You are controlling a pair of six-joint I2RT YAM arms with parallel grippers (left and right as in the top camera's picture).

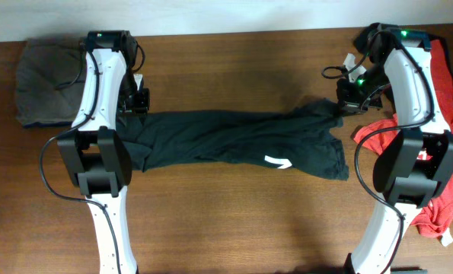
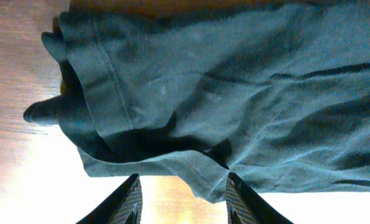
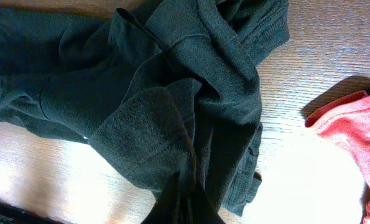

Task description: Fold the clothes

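Notebook: my left arm (image 1: 97, 84) and right arm (image 1: 415, 84) have white rounded shells and black joint blocks. A black cable (image 1: 49, 164) loops beside each elbow. Green lights (image 1: 403, 33) on right arm. Left gripper (image 2: 183, 186): two black fingers (image 2: 127, 202), ribbed inner faces.

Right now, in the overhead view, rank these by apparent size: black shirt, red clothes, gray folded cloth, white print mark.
1. black shirt
2 and 3. red clothes and gray folded cloth: similar visible area, each partly covered, so unranked.
4. white print mark
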